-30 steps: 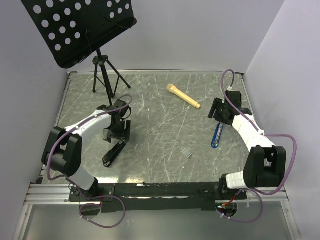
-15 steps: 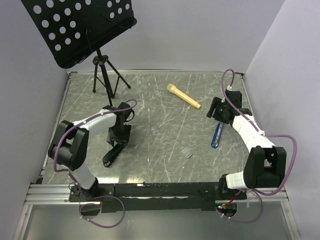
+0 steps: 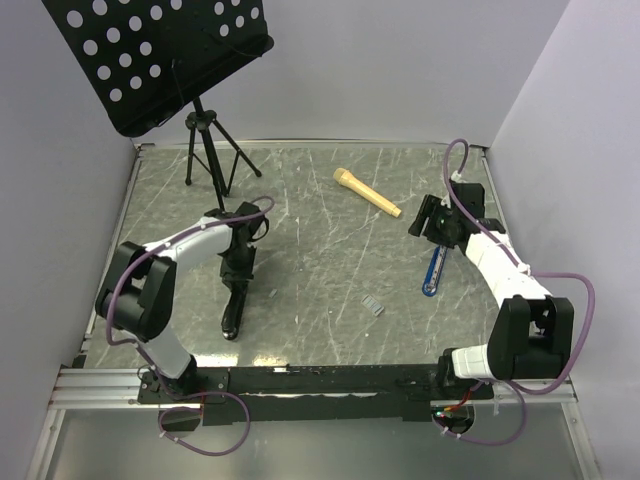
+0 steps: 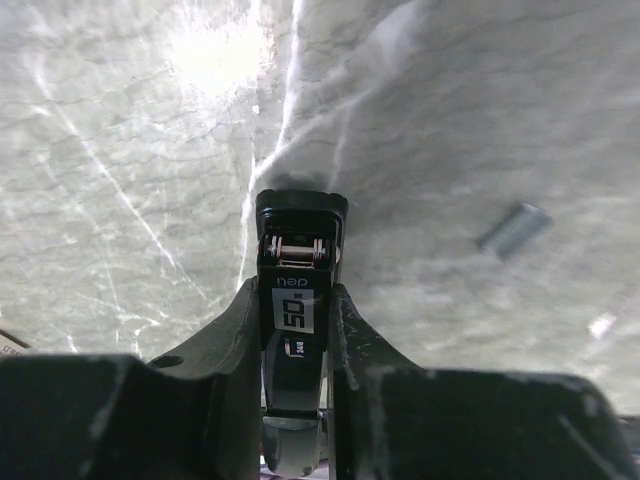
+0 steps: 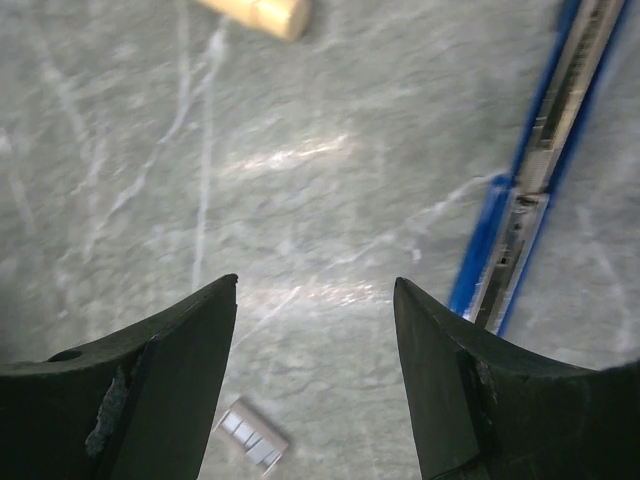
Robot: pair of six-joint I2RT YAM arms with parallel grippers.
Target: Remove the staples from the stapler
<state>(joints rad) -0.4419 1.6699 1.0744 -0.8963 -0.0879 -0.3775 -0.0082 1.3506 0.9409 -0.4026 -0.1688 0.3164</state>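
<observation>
Your left gripper [image 4: 297, 312] is clamped shut on the stapler [image 4: 300, 215], jaws squeezing its black body from both sides, with the labelled end poking out ahead of them. Seen from above, the stapler runs from that gripper toward the near edge of the table [image 3: 320, 250]. The staples [image 3: 372, 305] lie loose on the table, well apart from the stapler, off to its right. Your right gripper [image 5: 315, 282] is spread wide with nothing between its jaws, hanging over the table beside the blue-handled tool [image 5: 530, 190], with a tan stick [image 3: 367, 192] farther back.
</observation>
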